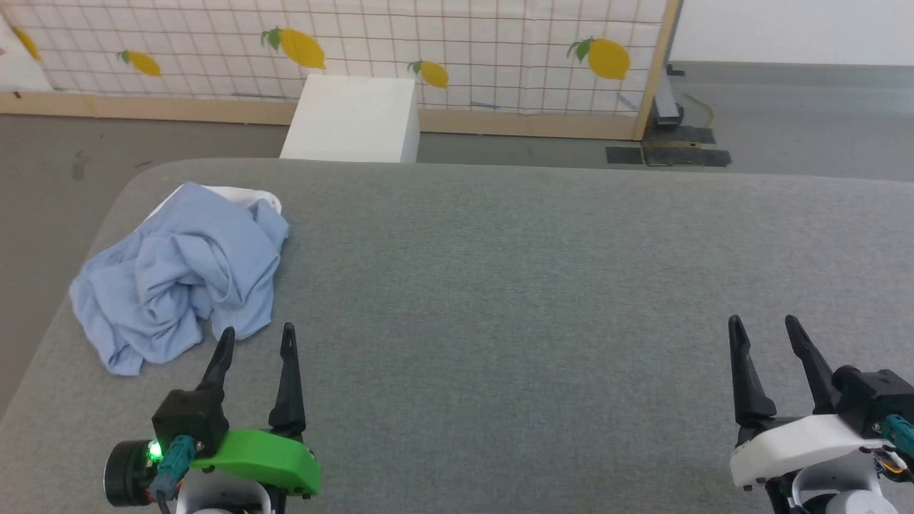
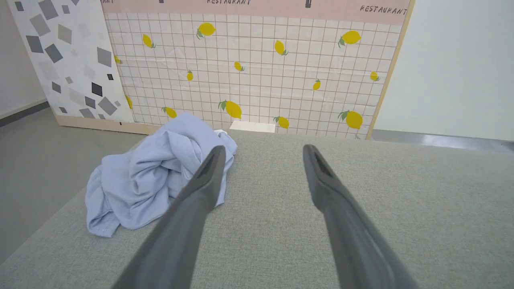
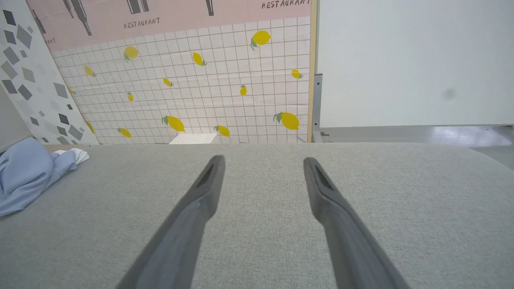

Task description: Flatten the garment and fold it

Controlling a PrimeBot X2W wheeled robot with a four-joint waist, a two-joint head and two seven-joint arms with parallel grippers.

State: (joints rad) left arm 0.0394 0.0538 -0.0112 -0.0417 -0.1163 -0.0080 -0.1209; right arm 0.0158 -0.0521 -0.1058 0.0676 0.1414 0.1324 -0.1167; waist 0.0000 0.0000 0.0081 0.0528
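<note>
The garment [image 1: 182,275] is a light blue shirt crumpled in a heap at the far left of the grey table [image 1: 535,285], with a bit of white fabric at its back edge. My left gripper [image 1: 258,334] stands open just in front of the heap's near right corner, not touching it. In the left wrist view the garment [image 2: 152,176] lies left of the open left gripper [image 2: 262,149], partly behind the left finger. My right gripper [image 1: 764,321] is open over bare table at the near right. The right wrist view shows the garment [image 3: 28,172] far left of the open right gripper [image 3: 263,159].
A white box [image 1: 353,118] stands on the floor behind the table's far edge. A lemon-patterned partition [image 1: 464,50] with a wooden frame closes off the back. The table's left edge [image 1: 64,285] runs close beside the garment, with grey floor beyond.
</note>
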